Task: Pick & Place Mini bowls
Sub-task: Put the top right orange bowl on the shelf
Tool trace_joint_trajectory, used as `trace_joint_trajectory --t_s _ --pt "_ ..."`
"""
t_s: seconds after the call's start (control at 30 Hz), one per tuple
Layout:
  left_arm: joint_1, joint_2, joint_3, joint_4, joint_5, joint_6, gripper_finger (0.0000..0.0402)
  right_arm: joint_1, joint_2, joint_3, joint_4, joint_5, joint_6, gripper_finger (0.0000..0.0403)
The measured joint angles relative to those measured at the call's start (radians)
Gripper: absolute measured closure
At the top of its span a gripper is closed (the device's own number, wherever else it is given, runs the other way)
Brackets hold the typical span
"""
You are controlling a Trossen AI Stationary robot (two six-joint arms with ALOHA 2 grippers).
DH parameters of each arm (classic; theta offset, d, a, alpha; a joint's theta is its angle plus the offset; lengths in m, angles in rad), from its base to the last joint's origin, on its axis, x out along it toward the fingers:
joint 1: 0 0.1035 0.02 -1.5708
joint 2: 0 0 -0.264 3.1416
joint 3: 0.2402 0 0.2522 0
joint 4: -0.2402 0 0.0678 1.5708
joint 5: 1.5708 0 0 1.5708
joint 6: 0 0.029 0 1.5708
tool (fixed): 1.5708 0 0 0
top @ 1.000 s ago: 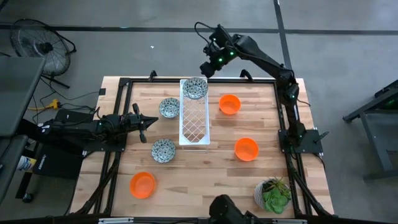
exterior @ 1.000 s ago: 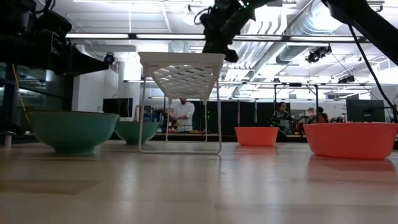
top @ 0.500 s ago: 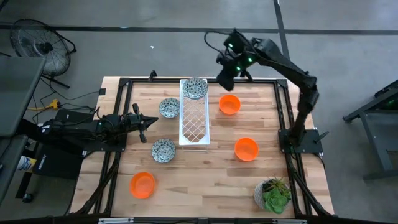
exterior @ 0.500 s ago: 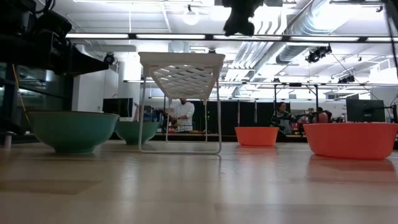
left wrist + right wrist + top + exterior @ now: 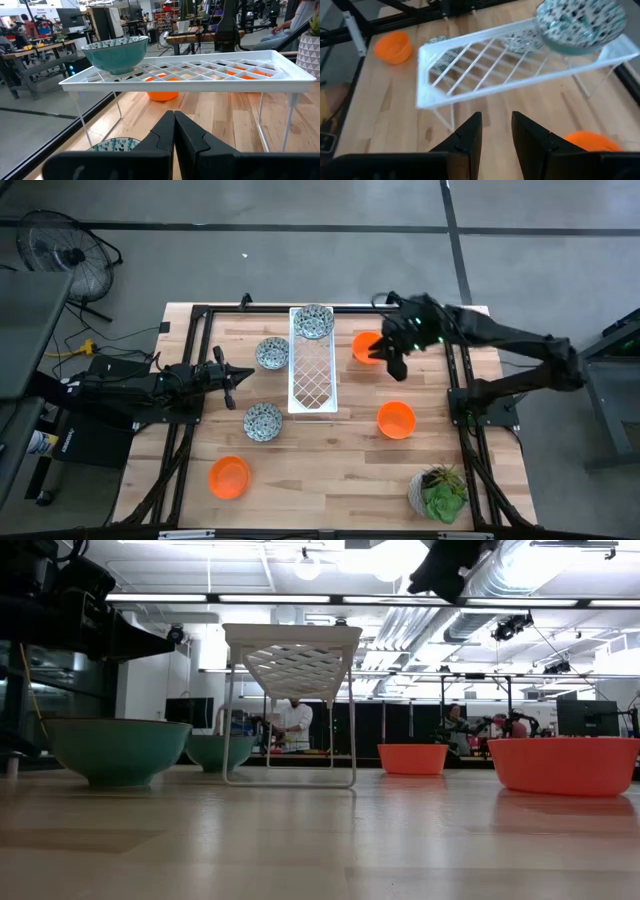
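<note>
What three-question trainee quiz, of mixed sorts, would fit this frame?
1. True or false: a patterned bowl sits on the white tray.
2. How many orange bowls rest on the table?
A. two B. three C. four
3. Fill in: the right pincer hangs with fingers apart beside the ____ bowl near the tray's far end.

Key: 1 true; 2 B; 3 orange. The left pincer waits shut at the table's left side.
</note>
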Motion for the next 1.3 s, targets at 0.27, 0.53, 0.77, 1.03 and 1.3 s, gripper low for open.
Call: trace_joint_trajectory --t_s 0.27,0.53,0.77,1.03,1.3 --pt "0.000 0.000 0.000 0.000 0.000 0.000 0.0401 0.092 -0.171 -0.219 0.036 0.020 0.063 0.0308" --pt "0.000 0.000 0.000 0.000 0.000 0.000 0.0401 0.138 -0.182 -0.290 -0.014 0.127 0.025 0.0308" --pt "0.000 0.000 0.000 0.001 0.000 0.000 0.0401 0.133 -0.098 -0.256 -0.029 0.215 -0.082 0.0308" --pt "0.000 0.000 0.000 0.000 0.000 0.000 0.0401 0.088 0.133 -0.168 -0.071 0.296 -0.164 0.0308" --pt "0.000 0.000 0.000 0.000 0.000 0.000 0.0401 0.019 0.305 -0.092 -0.088 0.312 -0.277 0.0308"
